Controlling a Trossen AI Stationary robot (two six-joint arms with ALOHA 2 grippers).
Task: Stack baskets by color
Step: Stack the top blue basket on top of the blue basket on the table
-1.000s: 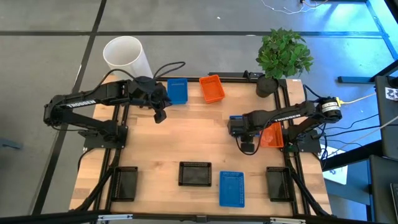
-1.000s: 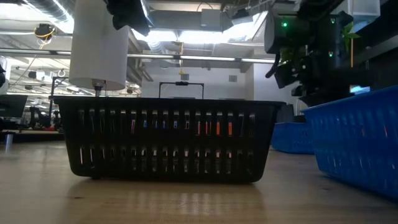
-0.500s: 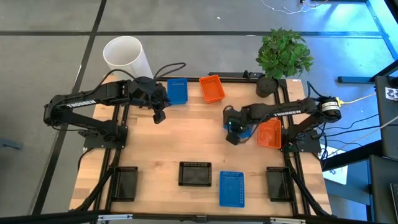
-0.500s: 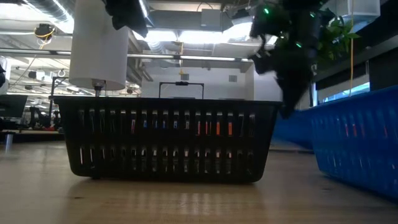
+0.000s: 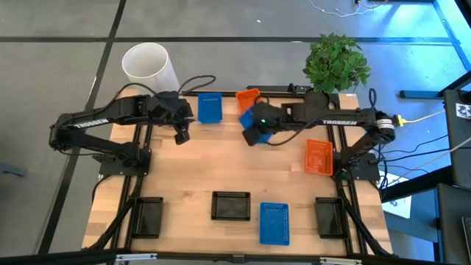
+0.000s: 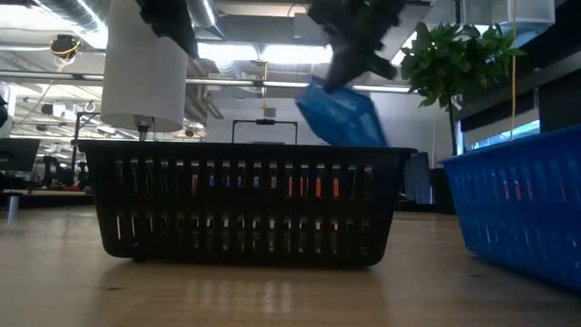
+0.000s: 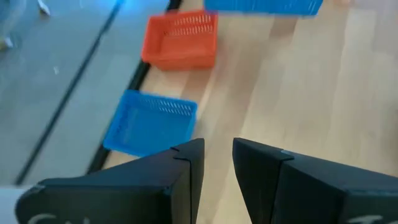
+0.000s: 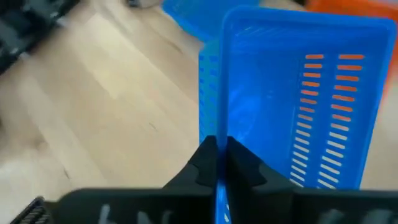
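My right gripper [image 5: 255, 131] reaches across the far middle of the table, shut on a blue basket [image 5: 257, 125] that hangs tilted in the air [image 6: 340, 113]. Just beyond it, a second blue basket [image 5: 210, 107] and an orange basket [image 5: 247, 96] rest on their bottoms at the far edge. Another orange basket [image 5: 318, 156] lies at the right. A black basket [image 5: 230, 205] and a blue one [image 5: 274, 223] stand near the front. My left gripper [image 5: 180, 133] hovers open at the far left, nothing between its fingers [image 7: 217, 168]. My right gripper pinches the top edge of one side wall [image 8: 216, 127] of the blue basket, with one finger inside the basket and one outside. The fingers slant down from the table's right. The basket is lifted clear of the table and hangs tilted below them.
A tall white cylinder [image 5: 149, 66] stands off the far left corner and a potted plant [image 5: 335, 66] at the far right corner. Two more black baskets [image 5: 147, 217] [image 5: 329, 217] sit at the near corners. Bare wood lies across the table's middle.
My right gripper has risen and swung from beside the right orange basket toward the table's far edge and left, rolling its wrist. The blue basket went with it: lifted clear of the table, tipped, and carried next to the far orange basket.
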